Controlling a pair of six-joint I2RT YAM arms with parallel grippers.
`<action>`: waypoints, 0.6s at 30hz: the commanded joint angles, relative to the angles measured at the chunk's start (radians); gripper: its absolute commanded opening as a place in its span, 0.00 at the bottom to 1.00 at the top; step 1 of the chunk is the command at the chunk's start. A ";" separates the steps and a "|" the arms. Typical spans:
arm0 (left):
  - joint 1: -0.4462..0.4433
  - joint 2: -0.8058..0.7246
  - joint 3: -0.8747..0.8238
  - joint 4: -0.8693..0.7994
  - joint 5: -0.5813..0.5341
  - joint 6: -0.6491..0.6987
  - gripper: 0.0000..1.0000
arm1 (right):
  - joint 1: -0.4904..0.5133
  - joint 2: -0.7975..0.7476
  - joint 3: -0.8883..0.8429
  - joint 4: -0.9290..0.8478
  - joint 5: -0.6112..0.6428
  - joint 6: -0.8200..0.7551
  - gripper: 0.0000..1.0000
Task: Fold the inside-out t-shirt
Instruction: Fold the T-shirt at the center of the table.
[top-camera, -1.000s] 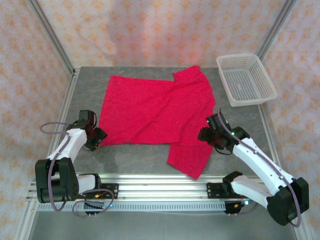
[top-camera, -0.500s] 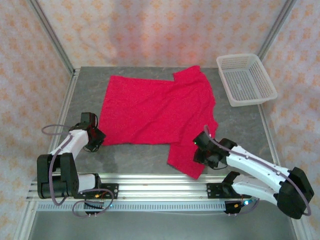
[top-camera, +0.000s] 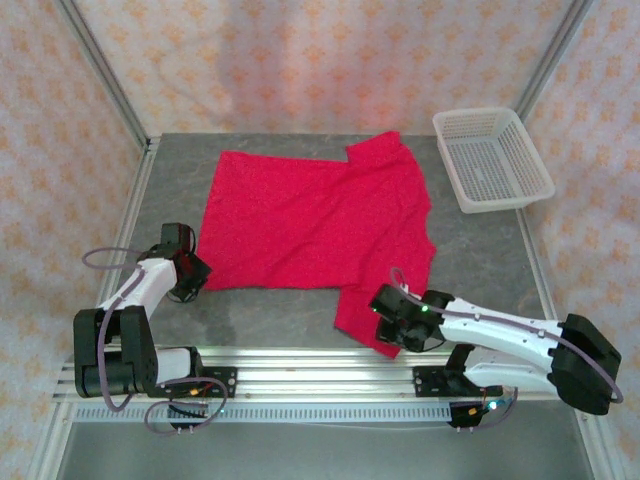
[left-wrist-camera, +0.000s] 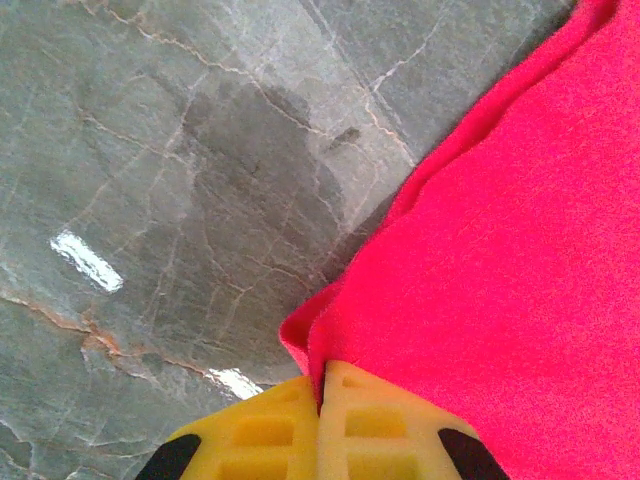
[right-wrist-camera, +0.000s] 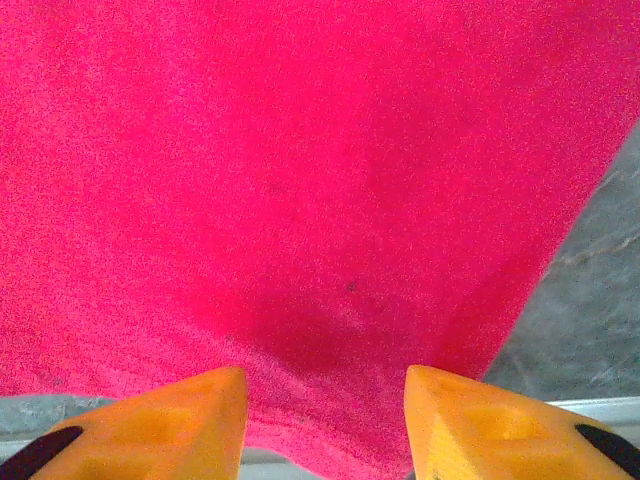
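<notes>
The inside-out t-shirt (top-camera: 310, 215) lies spread flat on the grey table, bright crimson, with one sleeve (top-camera: 375, 315) reaching toward the near edge. My left gripper (top-camera: 190, 270) sits at the shirt's near-left corner and is shut on that corner (left-wrist-camera: 310, 345), which is pinched between its yellow fingers (left-wrist-camera: 395, 425). My right gripper (top-camera: 385, 325) hovers open over the near sleeve's end, and the red cloth (right-wrist-camera: 320, 200) shows between its spread yellow fingertips (right-wrist-camera: 190, 410). The white tag is hidden.
A white plastic mesh basket (top-camera: 492, 158) stands at the back right of the table (top-camera: 480, 250). The metal rail (top-camera: 320, 375) with both arm bases runs along the near edge. Bare grey stone (left-wrist-camera: 150, 180) lies left of the shirt's corner.
My right gripper swung from beside the shirt's right edge down and leftward onto the near sleeve's end. The left gripper stayed at the shirt's near-left corner.
</notes>
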 joint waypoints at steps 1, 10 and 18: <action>0.006 0.001 0.024 -0.008 -0.039 0.000 0.00 | 0.050 -0.011 0.008 -0.055 0.035 0.071 0.46; 0.005 0.005 0.029 -0.005 -0.030 -0.004 0.00 | 0.108 -0.022 -0.020 -0.058 0.048 0.120 0.46; 0.006 -0.020 0.038 -0.036 -0.043 0.004 0.00 | 0.108 0.047 -0.037 0.033 0.074 0.121 0.31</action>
